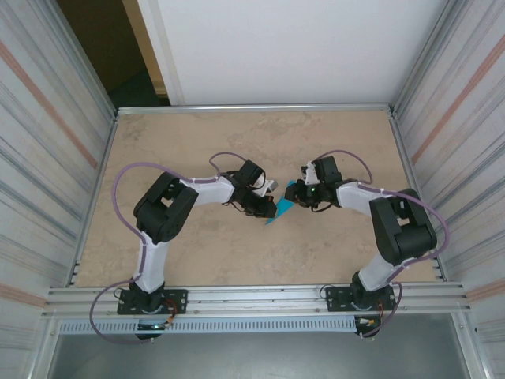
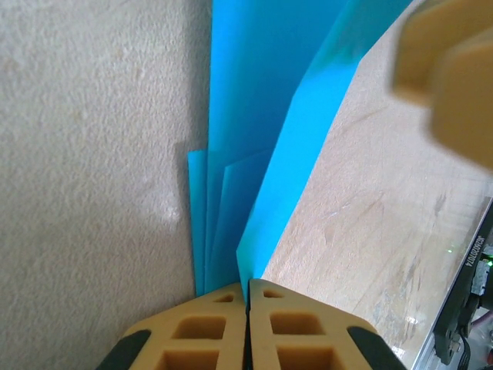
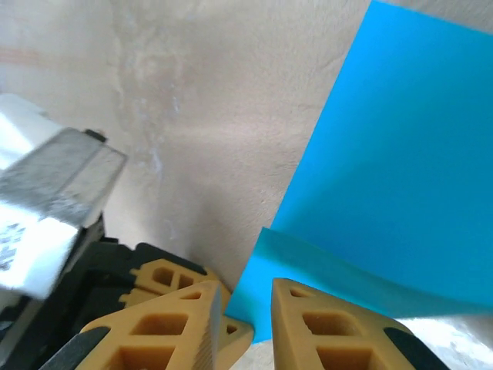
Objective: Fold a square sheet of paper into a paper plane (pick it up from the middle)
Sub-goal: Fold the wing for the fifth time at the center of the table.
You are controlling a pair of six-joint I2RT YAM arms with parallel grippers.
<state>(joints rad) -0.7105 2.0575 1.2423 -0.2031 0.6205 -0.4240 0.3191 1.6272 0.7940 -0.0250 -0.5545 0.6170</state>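
Note:
The teal-blue sheet of paper (image 1: 278,210) is folded into a layered, pointed shape like a paper plane and is held just above the middle of the table. My left gripper (image 1: 267,207) is shut on its lower edge. In the left wrist view the pads (image 2: 246,287) meet on one flap, and the other layers (image 2: 231,154) fan out beyond. My right gripper (image 1: 300,195) is at the paper's other side. Its jaws (image 3: 245,304) stand open, with a corner of the paper (image 3: 400,154) in the gap. The left gripper's fingers (image 3: 166,276) show beside them.
The tan marbled table (image 1: 197,142) has metal rails at its edges and corrugated walls (image 1: 47,158) on both sides. The two wrists nearly touch over the centre. My right gripper's fingers (image 2: 454,77) loom at the top right of the left wrist view.

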